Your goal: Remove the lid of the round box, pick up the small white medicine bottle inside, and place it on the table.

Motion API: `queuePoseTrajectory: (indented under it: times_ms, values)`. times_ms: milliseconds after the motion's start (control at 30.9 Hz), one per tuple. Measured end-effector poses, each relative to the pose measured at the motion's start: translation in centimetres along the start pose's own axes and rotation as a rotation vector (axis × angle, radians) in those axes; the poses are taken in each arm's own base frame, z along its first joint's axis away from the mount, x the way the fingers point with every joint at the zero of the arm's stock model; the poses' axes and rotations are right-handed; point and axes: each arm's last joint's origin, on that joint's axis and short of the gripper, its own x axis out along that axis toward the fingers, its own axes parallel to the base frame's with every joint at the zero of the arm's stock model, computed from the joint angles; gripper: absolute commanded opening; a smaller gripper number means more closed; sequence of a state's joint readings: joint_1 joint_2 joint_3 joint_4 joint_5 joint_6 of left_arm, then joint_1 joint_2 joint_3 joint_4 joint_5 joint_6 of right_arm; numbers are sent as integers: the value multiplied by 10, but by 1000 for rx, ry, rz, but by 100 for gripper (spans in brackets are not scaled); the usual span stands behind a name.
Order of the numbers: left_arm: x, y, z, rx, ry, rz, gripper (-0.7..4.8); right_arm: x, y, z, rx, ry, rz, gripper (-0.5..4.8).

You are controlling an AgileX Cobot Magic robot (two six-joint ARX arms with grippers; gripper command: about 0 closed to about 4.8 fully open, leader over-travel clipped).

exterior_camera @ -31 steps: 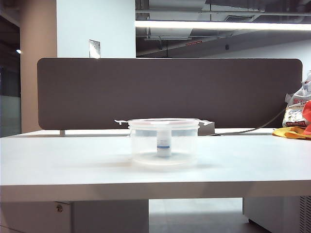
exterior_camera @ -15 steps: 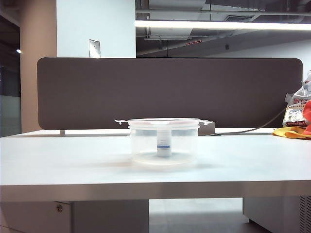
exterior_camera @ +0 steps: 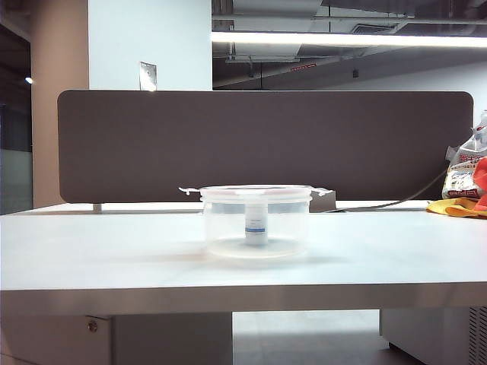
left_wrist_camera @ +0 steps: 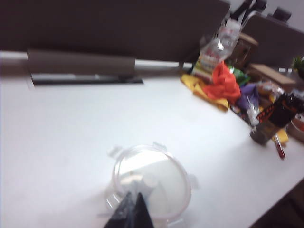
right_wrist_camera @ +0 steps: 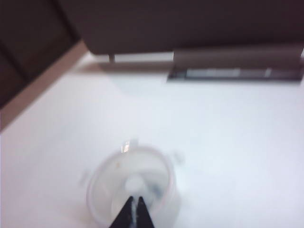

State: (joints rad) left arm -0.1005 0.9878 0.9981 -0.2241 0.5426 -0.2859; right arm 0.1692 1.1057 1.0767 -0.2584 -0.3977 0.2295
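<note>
Left tool (left_wrist_camera: 133, 209) closed, above lid (left_wrist_camera: 151, 179) on round box (left_wrist_camera: 183, 202); cloth clutter (left_wrist_camera: 223, 84) far side of table (left_wrist_camera: 71, 128).

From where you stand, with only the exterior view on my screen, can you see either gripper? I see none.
Observer: Yes. The left gripper shows in its wrist view, shut, above the tub.
Operator: And the right one?
Observer: The right gripper is shut too, over the tub from the other side.
Operator: Is the lid off yet?
Observer: No, both wrist views show it on the tub, tabs out; the bottle shows blurred beneath it.
</note>
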Motion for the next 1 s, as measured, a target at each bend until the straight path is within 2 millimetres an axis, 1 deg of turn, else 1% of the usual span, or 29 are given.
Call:
queuePoseTrajectory:
  times_ms: [130, 259, 389, 518, 583, 648, 680, 713, 745, 777, 810, 842, 907, 1004]
  values:
    - [22, 8, 12, -44, 77, -15, -6, 24, -11, -5, 49, 110, -20, -8]
    - [39, 15, 20, -67, 117, -19, -6, 47, -23, -15, 90, 205, -42, -8]
    - [55, 26, 18, -92, 154, -7, -6, 66, -35, -29, 126, 288, -62, -8]
    - [77, 43, 6, -126, 221, 12, -6, 84, -45, -42, 155, 356, -75, -6]
    - [88, 52, -3, -146, 265, 24, -6, 91, -50, -49, 169, 386, -82, 30]
    - [99, 63, -16, -187, 334, 43, -5, 96, -53, -54, 180, 408, -72, 77]
    - [103, 66, -21, -204, 363, 50, -5, 98, -54, -55, 187, 417, -58, 90]
    - [108, 71, -27, -224, 395, 58, -3, 100, -54, -58, 197, 430, -35, 92]
    - [112, 74, -32, -242, 422, 58, 4, 102, -55, -60, 205, 440, -16, 92]
    - [115, 76, -37, -260, 449, 54, 29, 104, -56, -62, 213, 451, 0, 92]
    - [119, 79, -43, -284, 482, 46, 73, 105, -56, -63, 216, 457, 5, 91]
    - [121, 82, -48, -308, 512, 37, 106, 106, -57, -63, 218, 459, 6, 90]
    - [124, 85, -54, -336, 545, 22, 154, 105, -56, -62, 214, 453, 7, 90]
    - [127, 86, -56, -346, 553, -14, 158, 106, -57, -61, 202, 440, -4, 91]
